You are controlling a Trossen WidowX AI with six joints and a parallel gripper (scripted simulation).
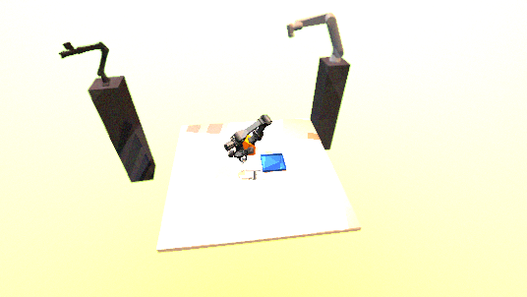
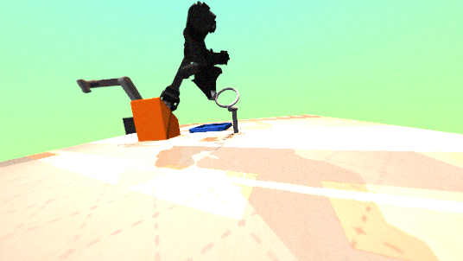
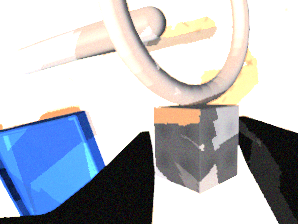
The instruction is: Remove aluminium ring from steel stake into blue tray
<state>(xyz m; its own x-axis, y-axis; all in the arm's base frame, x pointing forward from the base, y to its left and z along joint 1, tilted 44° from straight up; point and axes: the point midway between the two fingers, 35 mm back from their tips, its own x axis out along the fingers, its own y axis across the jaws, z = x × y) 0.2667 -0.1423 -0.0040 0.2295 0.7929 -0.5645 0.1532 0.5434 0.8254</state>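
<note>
Fingers [image 2: 212, 97] gripping tab, ring [image 2: 217, 102] [image 3: 172, 93] beyond their tips

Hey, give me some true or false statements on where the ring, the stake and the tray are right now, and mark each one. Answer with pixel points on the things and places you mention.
1. The pincer [image 2: 212, 96] [image 3: 193, 132] is shut on the tab [image 3: 200, 150] of the ring [image 2: 217, 103] [image 3: 175, 92]. True.
2. The ring lies flat in the tray [image 1: 273, 162] [image 2: 211, 128] [image 3: 50, 162]. False: it is held up in the air, outside the tray.
3. The tray is blue. True.
4. The stake [image 2: 235, 121] lies on its side. False: it stands upright.
5. The block [image 2: 149, 120] beside the arm's base is green. False: it is orange.
</note>
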